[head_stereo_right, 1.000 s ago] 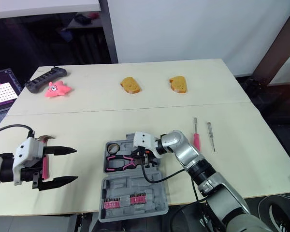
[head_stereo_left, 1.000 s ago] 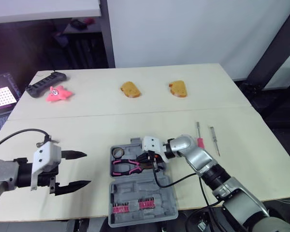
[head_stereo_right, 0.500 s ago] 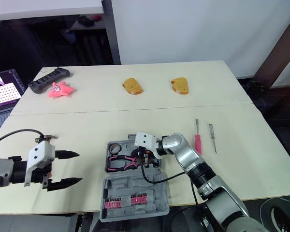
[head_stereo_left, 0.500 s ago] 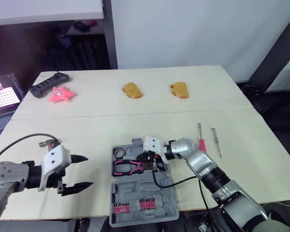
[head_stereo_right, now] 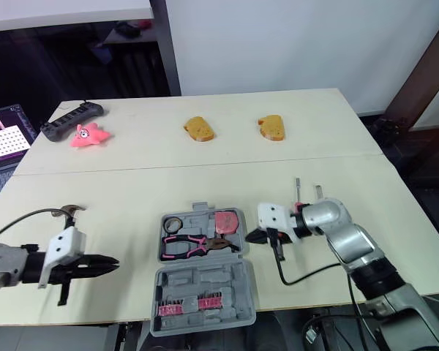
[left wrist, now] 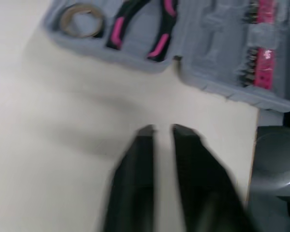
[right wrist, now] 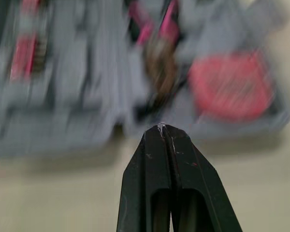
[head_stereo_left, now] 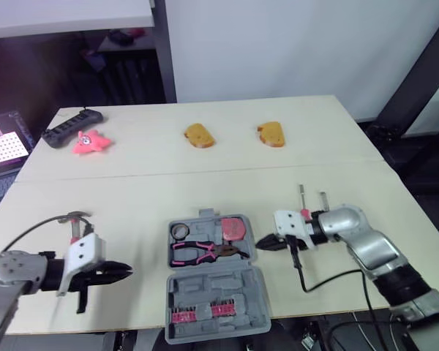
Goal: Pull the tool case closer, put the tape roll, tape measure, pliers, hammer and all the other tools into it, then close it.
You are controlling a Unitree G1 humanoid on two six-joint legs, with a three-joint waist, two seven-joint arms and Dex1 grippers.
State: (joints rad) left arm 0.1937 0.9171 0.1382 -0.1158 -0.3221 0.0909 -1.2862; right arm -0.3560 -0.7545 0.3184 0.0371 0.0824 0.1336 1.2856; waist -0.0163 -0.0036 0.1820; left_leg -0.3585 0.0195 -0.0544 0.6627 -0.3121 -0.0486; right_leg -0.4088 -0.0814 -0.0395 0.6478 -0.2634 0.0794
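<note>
Withdrawn from grey moulded tool case, right end effector pinched together, empty.

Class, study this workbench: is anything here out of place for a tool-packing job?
Yes. Two bread slices and a pink star toy lie far across the table, well apart from the open tool case; neither is a tool.
</note>
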